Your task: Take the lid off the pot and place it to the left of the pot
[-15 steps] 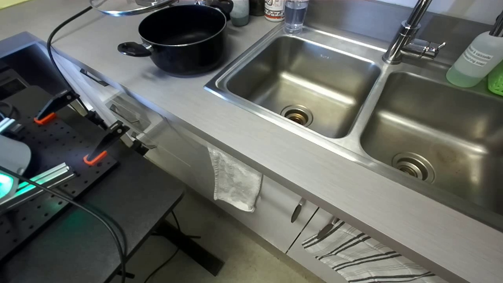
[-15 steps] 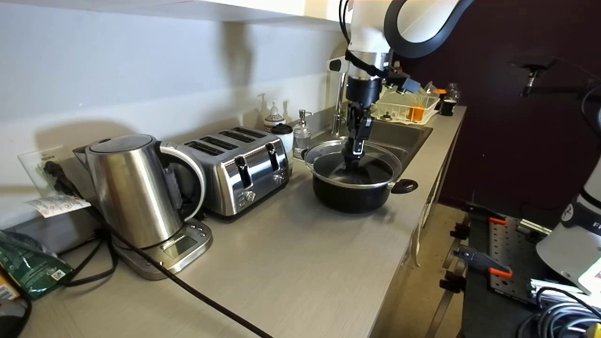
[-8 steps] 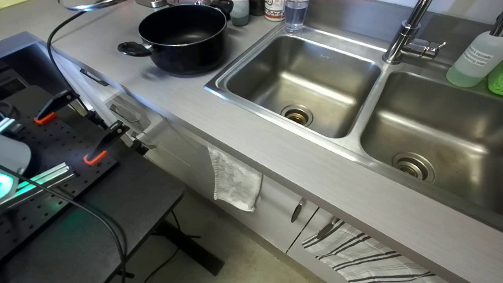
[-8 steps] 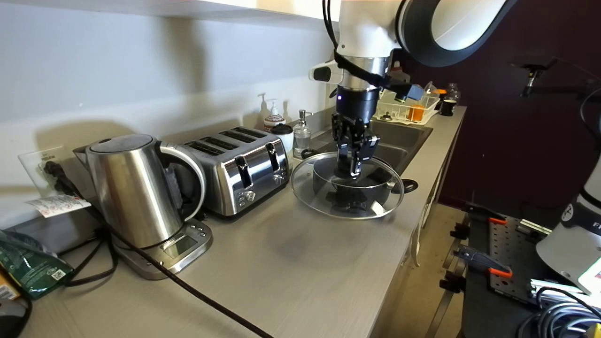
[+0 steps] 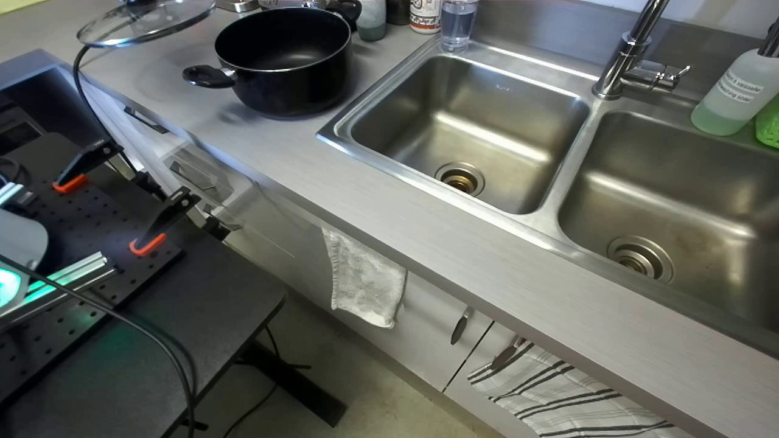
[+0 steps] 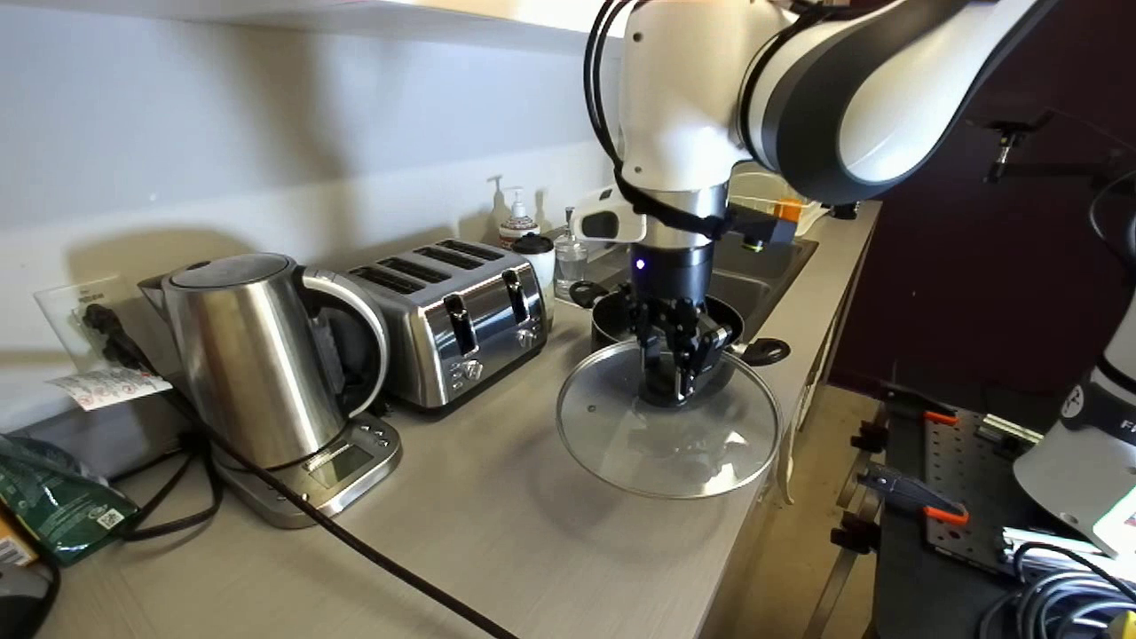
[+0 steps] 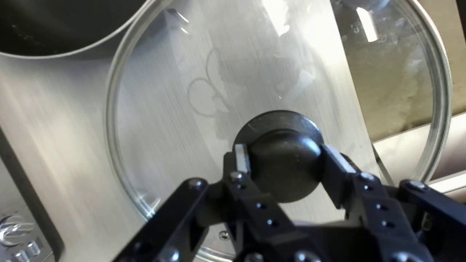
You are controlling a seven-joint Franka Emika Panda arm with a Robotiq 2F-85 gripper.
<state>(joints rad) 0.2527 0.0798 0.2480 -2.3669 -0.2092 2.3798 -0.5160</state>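
Observation:
The lid is round clear glass with a metal rim; it shows in both exterior views (image 5: 146, 27) (image 6: 666, 453) and in the wrist view (image 7: 164, 120). My gripper (image 7: 287, 160) is shut on its black knob (image 7: 285, 171). The gripper (image 6: 667, 377) holds the lid in the air, beside the pot and above the counter. The lid looks slightly tilted in the exterior views. The black pot (image 5: 292, 91) stands uncovered on the counter near the sink. It is partly hidden behind the gripper in an exterior view (image 6: 611, 321), and its rim shows in the wrist view (image 7: 65, 54).
A toaster (image 6: 484, 337) and a steel kettle (image 6: 257, 373) stand along the wall. A black cable (image 6: 382, 559) crosses the counter (image 6: 497, 497). The lid overhangs the counter's front edge in the wrist view. The sink (image 5: 395, 176) lies on the pot's far side from the lid.
The lid has moved with my gripper from over the pot to beside it, away from the sink. It has come lower over the last half second. The pot has not moved.

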